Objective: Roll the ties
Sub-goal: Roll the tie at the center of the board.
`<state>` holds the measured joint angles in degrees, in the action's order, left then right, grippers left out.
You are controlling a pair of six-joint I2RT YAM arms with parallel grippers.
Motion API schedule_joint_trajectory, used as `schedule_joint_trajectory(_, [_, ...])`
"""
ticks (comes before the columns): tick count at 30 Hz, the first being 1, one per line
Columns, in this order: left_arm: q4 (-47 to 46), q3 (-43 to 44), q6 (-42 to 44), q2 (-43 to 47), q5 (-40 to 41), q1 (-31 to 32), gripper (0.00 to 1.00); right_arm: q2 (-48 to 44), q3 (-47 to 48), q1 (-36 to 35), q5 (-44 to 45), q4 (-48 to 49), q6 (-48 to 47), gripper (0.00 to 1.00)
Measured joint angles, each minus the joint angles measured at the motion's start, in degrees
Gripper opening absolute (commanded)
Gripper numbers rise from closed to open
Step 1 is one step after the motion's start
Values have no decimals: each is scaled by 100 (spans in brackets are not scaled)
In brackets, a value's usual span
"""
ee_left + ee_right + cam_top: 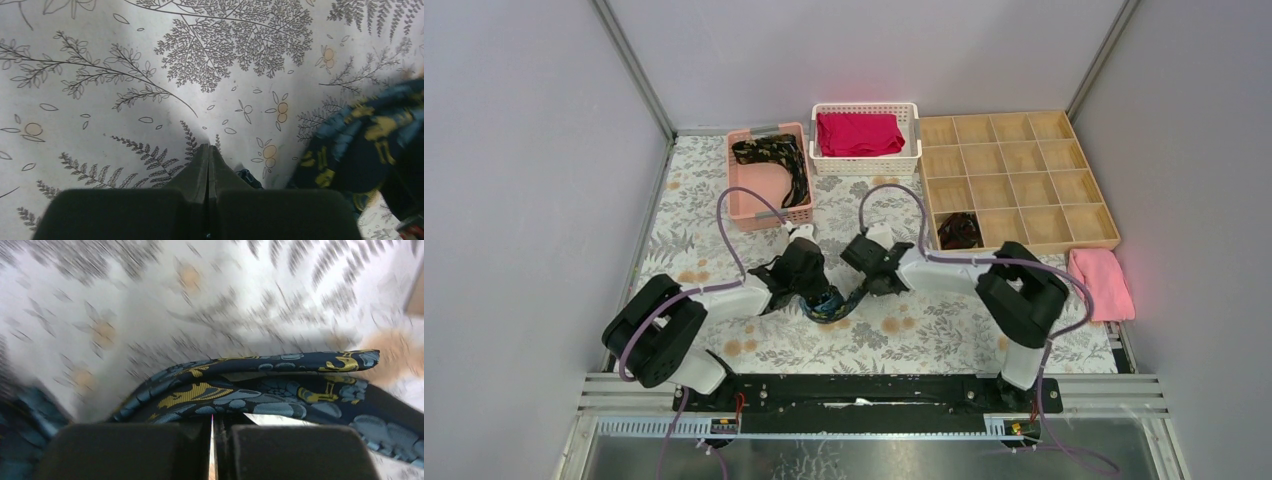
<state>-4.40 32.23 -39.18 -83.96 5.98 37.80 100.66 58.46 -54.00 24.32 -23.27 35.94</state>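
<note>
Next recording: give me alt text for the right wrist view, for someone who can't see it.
The right gripper, shut to a thin slit at the bottom edge, pinches a folded navy tie with a gold and pale-blue floral weave that runs across the frame. Behind it, the white leaf-print tablecloth is blurred.

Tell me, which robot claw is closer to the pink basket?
Left. The left gripper sits shut just on the near side of the pink basket. The right gripper, pinching the tie, is farther right, nearer the white basket.

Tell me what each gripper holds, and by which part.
The right gripper pinches the blue-and-gold tie on a folded stretch of its band. The left gripper is shut on another stretch of the tie.
</note>
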Motion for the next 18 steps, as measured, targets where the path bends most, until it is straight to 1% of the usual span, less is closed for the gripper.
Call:
schedule_joint_trajectory(5, [-210, -109, -87, 20, -210, 0, 0, 1073, 1322, 70, -9, 184, -468, 2])
schedule_joint_trajectory(9, [-162, -243, -101, 282, -262, 0, 0, 1779, 2284, 144, -328, 459, -802, 1])
schedule_joint_trajectory(10, [-131, -291, -98, 470, -264, 0, 0, 1886, 2441, 170, -479, 501, -881, 1])
schedule_joint_trajectory(14, [-127, -313, -98, 754, -315, 0, 0, 2249, 2973, 271, -1298, 654, -1180, 1])
schedule_joint_trajectory(18, [-129, -313, -96, 863, -345, 0, 0, 2312, 3005, 332, -2140, 881, -1408, 1])
